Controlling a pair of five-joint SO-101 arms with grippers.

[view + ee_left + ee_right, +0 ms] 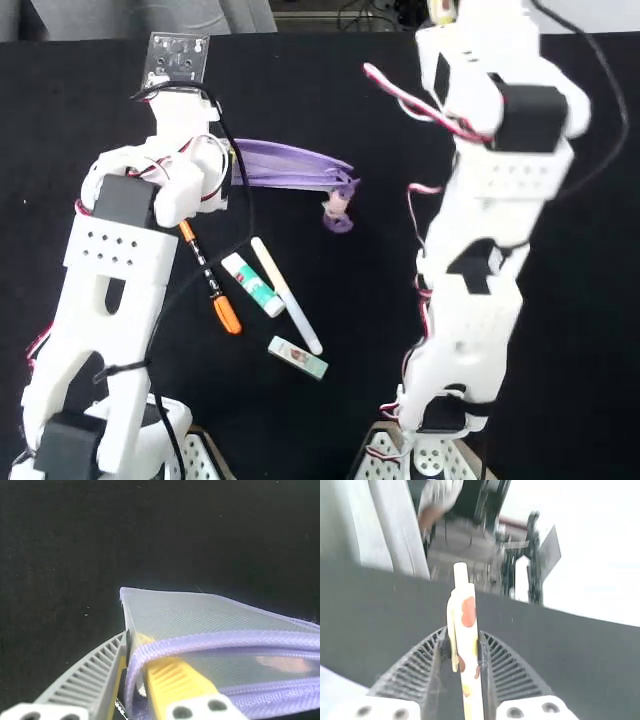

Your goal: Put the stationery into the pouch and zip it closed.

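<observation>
My left gripper (pixel 131 645) is shut on one corner of the translucent purple pouch (pixel 210 625). In the high view the pouch (pixel 290 165) hangs out to the right from that gripper (pixel 230 165), above the black table, and its zipper pull (pixel 338 216) dangles at the far end. My right gripper (pixel 462 640) is shut on a cream pen with orange spots (pixel 463 610), raised high on the right arm (pixel 500 110). Lying on the table are an orange marker (pixel 207 277), a green-and-white glue stick (pixel 253 285), a white pen (pixel 286 296) and a small eraser (pixel 297 357).
The black cloth table (pixel 330 90) reaches the back edge, with room behind it. A small grey board (pixel 177 58) is mounted on my left gripper. Both arm bases (pixel 400 455) sit at the front edge.
</observation>
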